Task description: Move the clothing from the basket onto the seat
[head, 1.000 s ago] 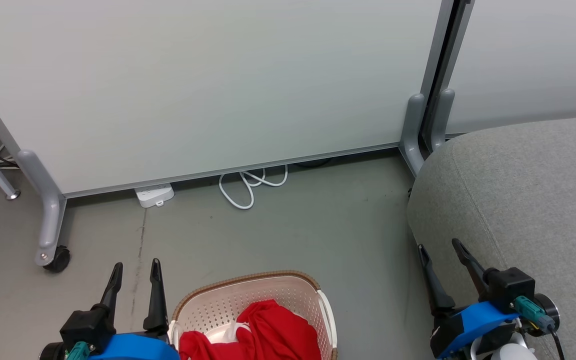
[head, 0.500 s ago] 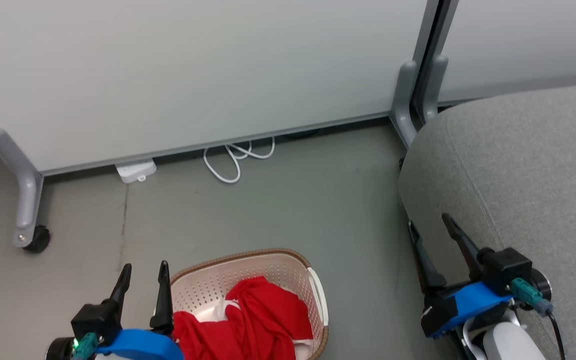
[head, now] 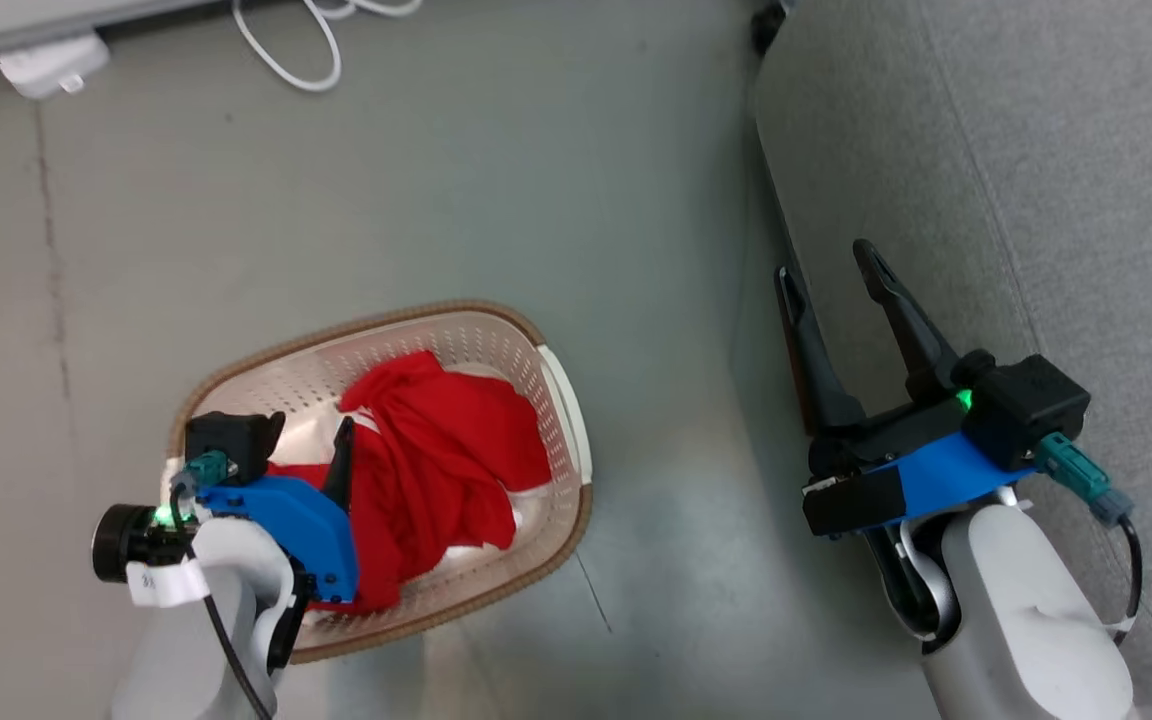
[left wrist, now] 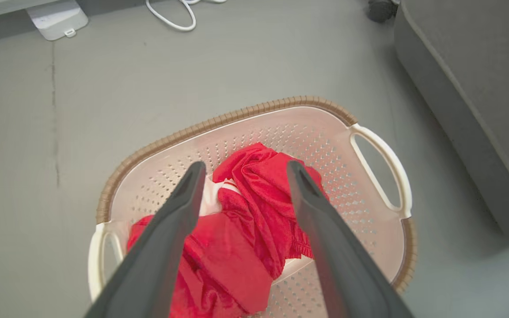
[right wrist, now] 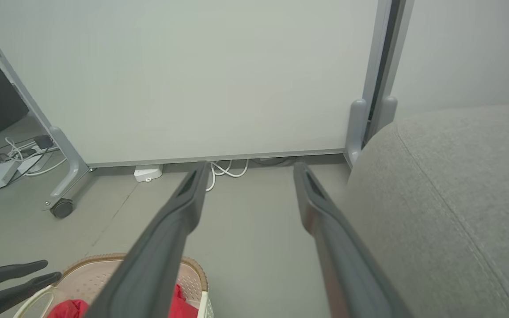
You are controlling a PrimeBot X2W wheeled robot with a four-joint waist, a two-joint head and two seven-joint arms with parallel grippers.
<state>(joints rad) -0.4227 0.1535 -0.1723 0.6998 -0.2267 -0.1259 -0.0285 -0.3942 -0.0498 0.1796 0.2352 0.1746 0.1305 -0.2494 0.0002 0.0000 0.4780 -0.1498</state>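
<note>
No writing can be read in any view. The nearest thing to a label is a white tag (head: 161, 585) on the black cable at the left wrist (head: 176, 660), at the lower left of the head view. It carries a few dark marks, too small and blurred to make out. The white power strip (head: 48, 65) at the upper left of that view, seen again at the upper left of the left wrist view (left wrist: 58, 18), has a plain face with no legible print.
</note>
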